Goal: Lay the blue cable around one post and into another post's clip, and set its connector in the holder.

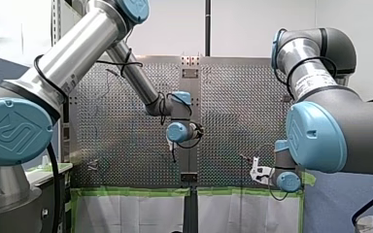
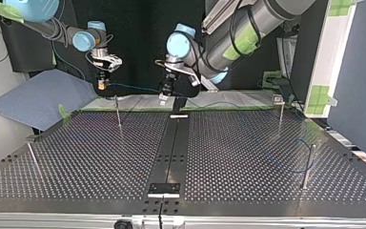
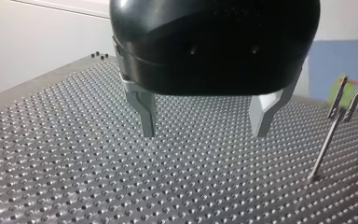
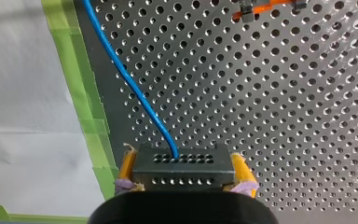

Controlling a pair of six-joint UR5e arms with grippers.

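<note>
The perforated grey metal table [image 4: 284,116] is edged with green tape [image 4: 80,93]. Just beside that tape, the yellow-padded right hand [image 4: 182,161] clamps the dark connector block [image 4: 182,173] of the thin blue cable [image 4: 130,84]. The left hand [image 3: 204,133] gapes empty. Judged best: move slowly, cable trailing unsnagged.

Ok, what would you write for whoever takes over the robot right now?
Left gripper: open, empty, above the table.
Right gripper: shut on the connector near the table's taped edge; the cable runs out of it across the table.
Done: connector is gripped.
Unclear: a cable loop lies by a post at the top view's right; I cannot tell if it goes round it.
To do: cable into the clip post, connector into the holder, which I cannot pick out.
</note>
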